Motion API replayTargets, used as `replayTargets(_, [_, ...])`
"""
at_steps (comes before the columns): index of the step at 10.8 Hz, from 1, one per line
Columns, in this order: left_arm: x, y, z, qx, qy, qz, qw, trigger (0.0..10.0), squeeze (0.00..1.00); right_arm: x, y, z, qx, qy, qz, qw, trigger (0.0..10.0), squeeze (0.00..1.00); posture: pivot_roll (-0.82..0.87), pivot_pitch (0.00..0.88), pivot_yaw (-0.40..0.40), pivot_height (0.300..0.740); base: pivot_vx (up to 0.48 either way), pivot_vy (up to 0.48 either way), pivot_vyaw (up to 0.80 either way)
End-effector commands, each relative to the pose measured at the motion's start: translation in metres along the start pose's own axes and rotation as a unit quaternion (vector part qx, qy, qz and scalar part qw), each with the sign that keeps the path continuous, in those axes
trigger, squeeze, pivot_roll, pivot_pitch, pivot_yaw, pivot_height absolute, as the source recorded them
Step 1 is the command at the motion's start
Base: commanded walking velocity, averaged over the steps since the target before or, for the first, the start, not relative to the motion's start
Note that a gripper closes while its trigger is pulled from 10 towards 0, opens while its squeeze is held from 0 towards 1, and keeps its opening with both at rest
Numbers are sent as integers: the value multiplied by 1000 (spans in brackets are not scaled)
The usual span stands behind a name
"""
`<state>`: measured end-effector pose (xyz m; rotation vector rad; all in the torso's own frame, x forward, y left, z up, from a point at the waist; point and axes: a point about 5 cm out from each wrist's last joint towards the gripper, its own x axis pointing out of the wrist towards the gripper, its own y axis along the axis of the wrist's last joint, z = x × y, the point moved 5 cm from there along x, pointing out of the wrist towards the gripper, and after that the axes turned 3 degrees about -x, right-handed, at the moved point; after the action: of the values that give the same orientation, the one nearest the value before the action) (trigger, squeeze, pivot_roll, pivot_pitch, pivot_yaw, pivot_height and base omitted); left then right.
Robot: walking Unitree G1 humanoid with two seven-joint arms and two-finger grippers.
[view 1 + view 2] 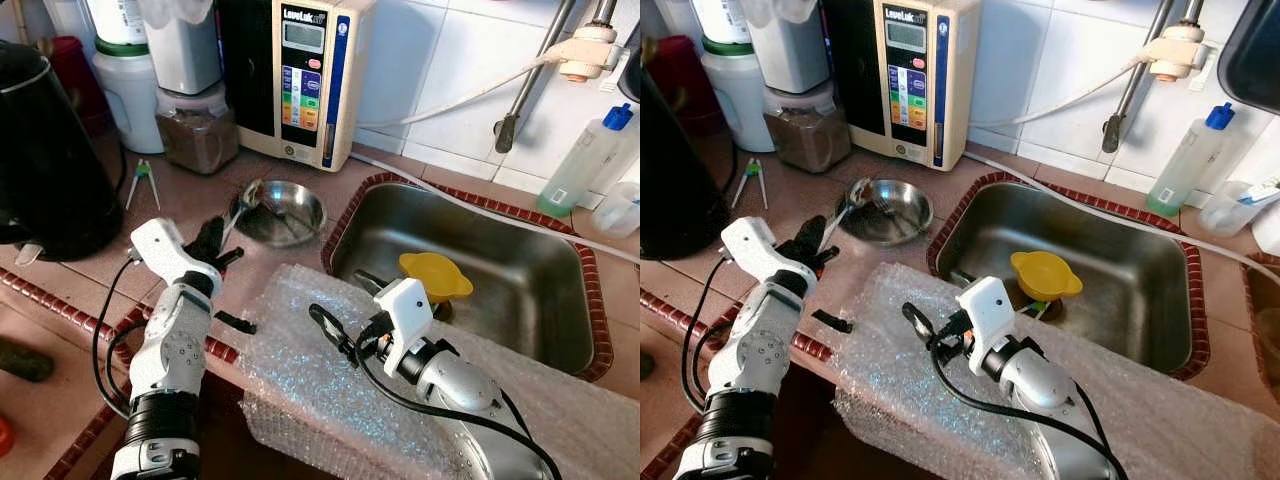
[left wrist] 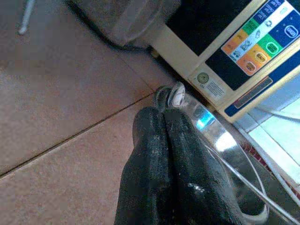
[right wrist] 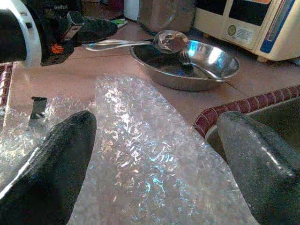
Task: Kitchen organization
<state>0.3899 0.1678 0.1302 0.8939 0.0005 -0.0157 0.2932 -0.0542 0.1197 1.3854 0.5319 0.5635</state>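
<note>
Left claw [image 1: 222, 246] is closed on the handle of a metal spoon [image 3: 140, 43], fingers pinched together. The spoon's long axis runs from the claw toward the steel bowl [image 1: 283, 212]; its scoop end rests at the bowl's near rim. The bowl sits on the tiled desk [image 1: 190, 195] just beside the sink [image 1: 480, 270], in front of the cream wall appliance [image 1: 300, 75]. Judgement: the left arm is the nearer one, and the next move turns on the spoon going into or out of the bowl.

Right claw [image 3: 154, 154] hovers open and empty above crinkled bubble wrap [image 1: 300, 370].

Bowl: shallow, round, polished, reflective. Yellow two-handled bowl lies in the sink.
</note>
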Motion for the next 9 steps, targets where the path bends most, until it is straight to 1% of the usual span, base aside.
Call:
replayTargets(1, [1, 5, 8, 1, -15, 10, 1000, 0, 0, 0, 1, 5, -7, -7, -1, 1000, 10000, 0, 74, 0, -25, 740, 0, 0, 0])
replayTargets(4, [-2, 12, 35, 8, -85, 30, 996, 0, 0, 0, -2, 5, -12, -8, -5, 1000, 10000, 0, 75, 0, -31, 740, 0, 0, 0])
replayTargets(5, [-3, 15, 41, -16, -104, 33, 994, 0, 0, 1, -2, 7, -18, -13, -5, 1000, 10000, 0, 77, 0, -34, 740, 0, 0, 0])
replayTargets(6, [-5, 18, 52, -34, -138, 33, 989, 0, 0, 1, 2, 15, -27, -33, 4, 999, 10000, 0, 80, 0, -37, 740, 0, 0, 0])
replayTargets(7, [-8, 15, 66, -55, -184, 15, 981, 0, 0, 2, 13, 28, -25, -64, 27, 997, 10000, 0, 80, 0, -37, 740, 0, 0, 0])
replayTargets(8, [-11, 8, 72, -60, -208, -7, 976, 0, 0, 3, 27, 37, -11, -84, 55, 995, 10000, 0, 80, 0, -37, 740, 0, 0, 0])
replayTargets(9, [-16, -2, 81, -66, -238, -35, 968, 0, 0, 4, 44, 42, 27, -92, 93, 991, 10000, 0, 78, 0, -39, 740, 0, 0, 0])
